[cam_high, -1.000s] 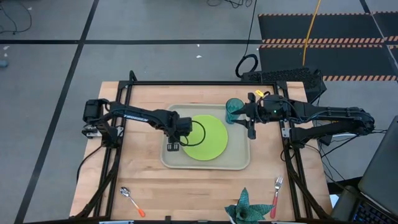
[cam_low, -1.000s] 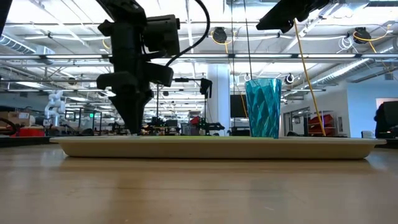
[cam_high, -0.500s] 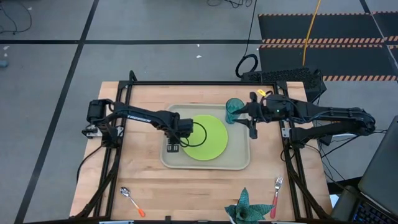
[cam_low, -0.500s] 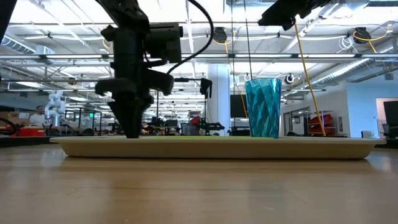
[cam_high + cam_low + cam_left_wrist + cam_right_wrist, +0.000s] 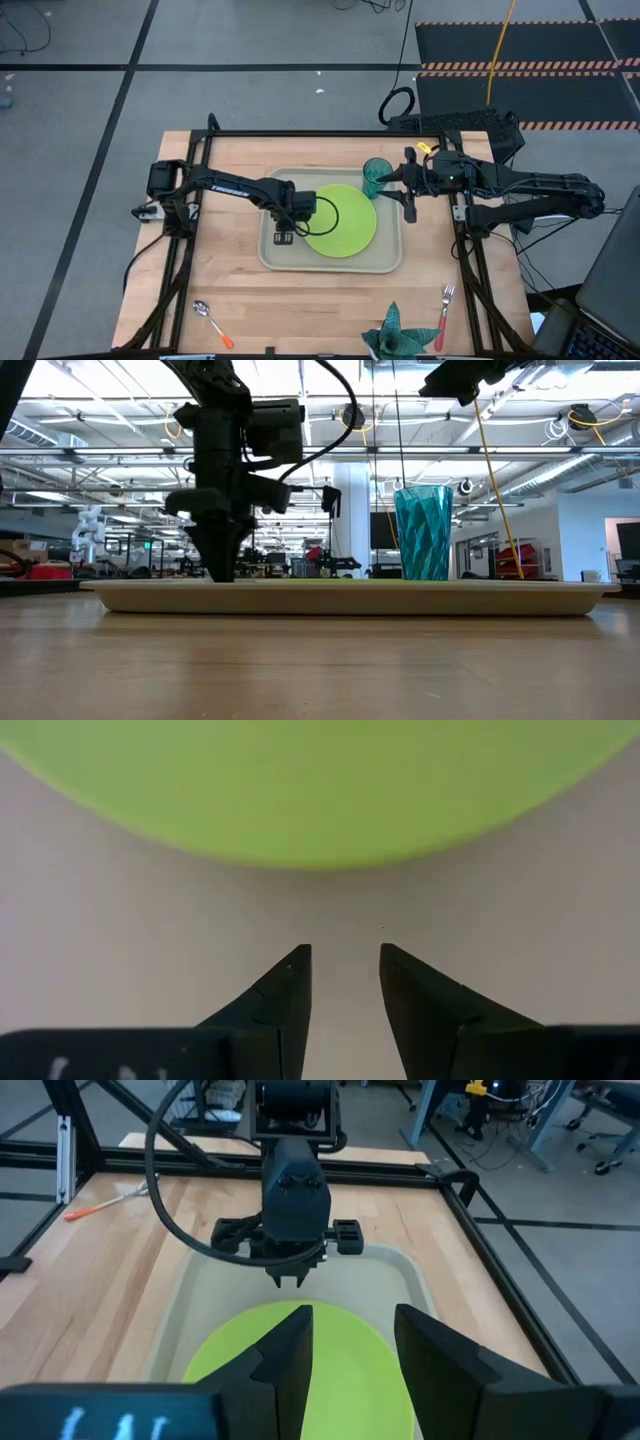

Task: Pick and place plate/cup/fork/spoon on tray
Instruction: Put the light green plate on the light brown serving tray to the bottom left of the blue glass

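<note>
The lime-green plate [image 5: 345, 222] lies flat on the beige tray [image 5: 330, 264]. The teal cup [image 5: 377, 178] stands upright at the tray's far right corner. My left gripper [image 5: 284, 234] points straight down over the tray floor just left of the plate, open, with nothing between its fingers [image 5: 343, 952]. My right gripper [image 5: 392, 183] hangs open high above the tray's right side, beside the cup and apart from it. The spoon [image 5: 213, 322] lies on the table at the near left. The fork [image 5: 444, 312] lies on it at the near right. My left gripper stands by the plate's left rim [image 5: 304, 224], fingers pointing down from above. Whether it touches that rim I cannot tell. In the wrist view a strip of tray floor shows between the fingertips [image 5: 295, 960] and the plate's rim [image 5: 330, 858].
A spiky teal leafy object [image 5: 393, 340] sits at the table's near edge, between spoon and fork. Black frame rails [image 5: 300, 134] run along the far, left and right sides. Bare wood lies between the tray and the near edge.
The plate has slid a little along the tray floor toward the table's right edge and stays flat. My left gripper has gone the same way, still pointing down, its gap unchanged. The cup has kept its place.
</note>
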